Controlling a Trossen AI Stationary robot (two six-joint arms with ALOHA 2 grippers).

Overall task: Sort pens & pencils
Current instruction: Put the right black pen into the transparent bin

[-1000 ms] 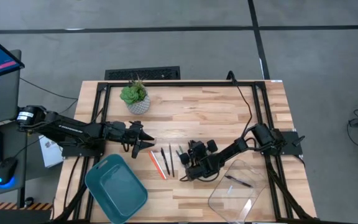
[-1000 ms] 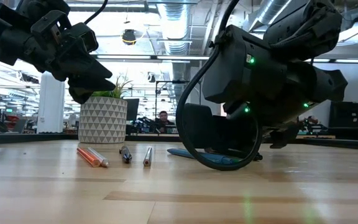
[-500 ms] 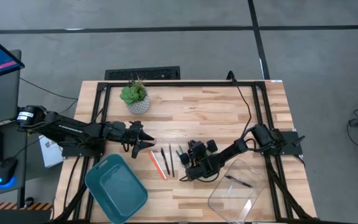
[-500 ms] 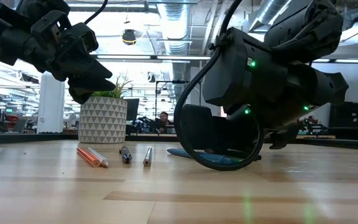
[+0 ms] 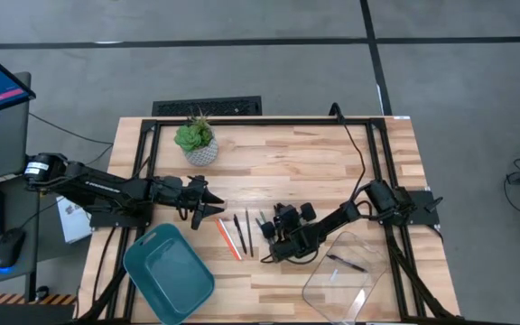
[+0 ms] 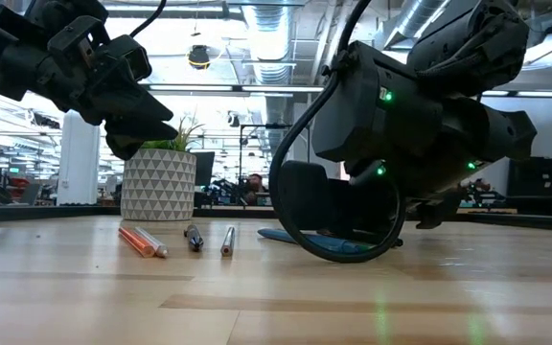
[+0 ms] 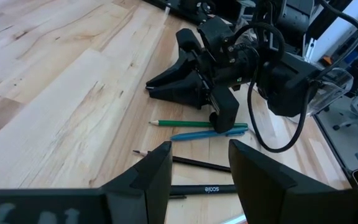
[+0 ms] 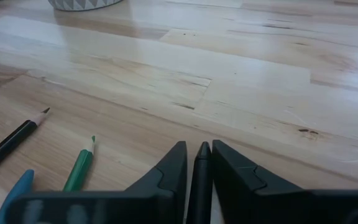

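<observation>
- Butcher-block table (image 5: pixel 314 162) under an open workshop ceiling; a potted plant (image 5: pixel 195 140) stands at the far left, a teal bin (image 5: pixel 168 273) and a clear bin (image 5: pixel 343 271) at the near edge.
- Right gripper (image 8: pixel 197 165) is low on the wood at mid-table, its fingers drawn in against a slim black pen (image 8: pixel 199 186) that stands between them; the pads touch or nearly touch it, so the grip looks just formed.
- Left gripper (image 7: pixel 199 163) hovers above the table near the plant, fingers apart and empty.
- Loose sticks lie in a row between the two grippers: an orange pencil (image 5: pixel 228 239), black sticks (image 5: pixel 239 233), and closer to the right gripper a green pencil (image 7: pixel 197 124) and a teal pen (image 7: pixel 207 133), side by side and nearly touching.
- One pen (image 5: pixel 346 263) already lies in the clear bin.
- Handling, as a judgement: these are light, stiff and smooth, so they roll and may pivot in a pinch. Hold near mid-length, squarely across the barrel, and lift slowly so the neighbours are not swept.
</observation>
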